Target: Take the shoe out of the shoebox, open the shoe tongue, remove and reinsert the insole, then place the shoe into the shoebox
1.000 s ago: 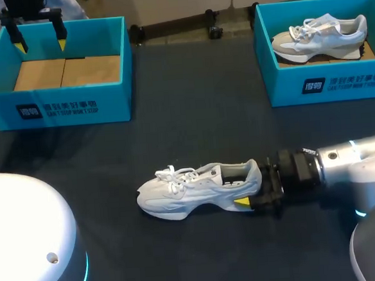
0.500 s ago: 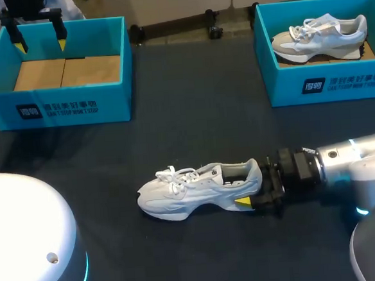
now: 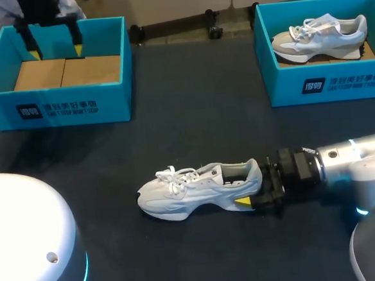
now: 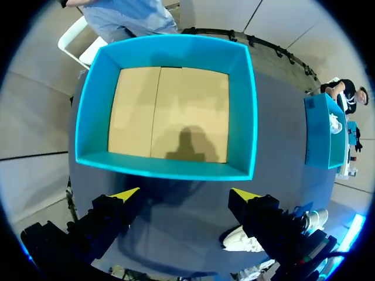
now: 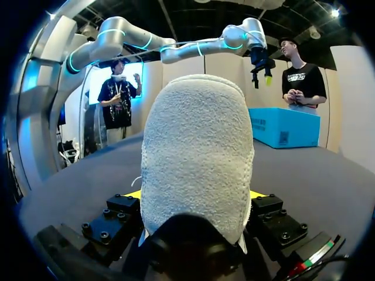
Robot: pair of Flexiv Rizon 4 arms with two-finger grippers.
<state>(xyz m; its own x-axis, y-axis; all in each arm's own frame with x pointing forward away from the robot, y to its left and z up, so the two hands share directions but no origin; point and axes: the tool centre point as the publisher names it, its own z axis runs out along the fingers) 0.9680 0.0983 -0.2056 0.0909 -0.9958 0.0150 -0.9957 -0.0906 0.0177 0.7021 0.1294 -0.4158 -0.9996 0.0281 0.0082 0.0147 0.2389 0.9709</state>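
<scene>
While R gripper (image 3: 252, 190) clamps white mesh sneaker (image 3: 197, 190) at stiff heel, lower centre (prob. light, floppy upper), L gripper (image 3: 54, 52) gapes, upper left.

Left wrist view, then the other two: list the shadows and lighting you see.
Left wrist view: a dark shadow lies on the tan cardboard floor of the open teal shoebox. Head view: the dark table under the white sneaker shows no glare. Right wrist view: the sneaker's pale heel is evenly lit.

Robot lab — dark test table (image 3: 199, 127), right arm (image 3: 359, 157), teal shoebox (image 3: 111, 104)
</scene>
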